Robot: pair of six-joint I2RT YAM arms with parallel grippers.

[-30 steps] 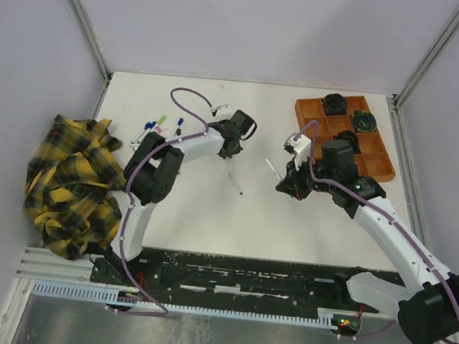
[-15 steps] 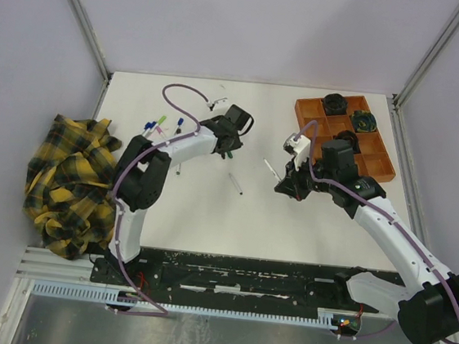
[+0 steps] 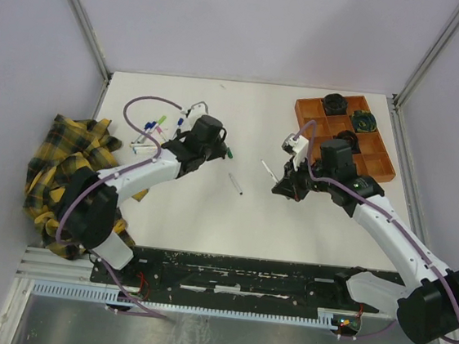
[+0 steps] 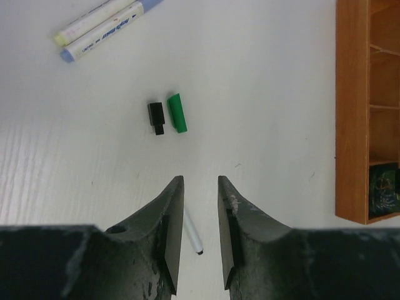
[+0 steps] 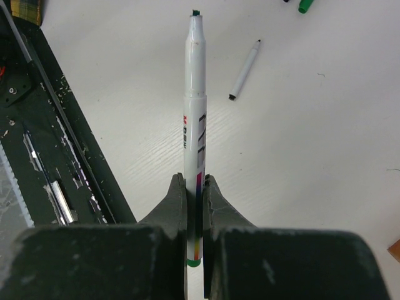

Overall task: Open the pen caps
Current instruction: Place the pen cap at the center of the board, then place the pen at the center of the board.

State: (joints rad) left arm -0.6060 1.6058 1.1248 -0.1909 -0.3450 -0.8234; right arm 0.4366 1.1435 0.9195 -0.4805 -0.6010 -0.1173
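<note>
Risk: my right end effector (image 5: 195, 181) pinches the uncapped pen (image 5: 194, 94) near its tail, may pivot loose; left end effector (image 4: 200, 184), part-spread and empty, could knock the green cap (image 4: 177, 113)

Crumpled yellow-and-black plaid cloth (image 3: 72, 180) lying across left edge of white bench (image 3: 208, 219). Orange-brown compartment tray (image 3: 375, 165) at far right corner, set at an angle to bench edge. Black round objects (image 3: 333, 104) seated in far compartments of tray. Thin white pen barrel with dark tip (image 3: 236, 182) lying loose mid-bench, well apart from cloth and tray. Two white printed markers (image 4: 103, 28) lying side by side, touching. Black scuffed rail (image 3: 226, 283) along near edge. Pale lilac walls on three sides.
</note>
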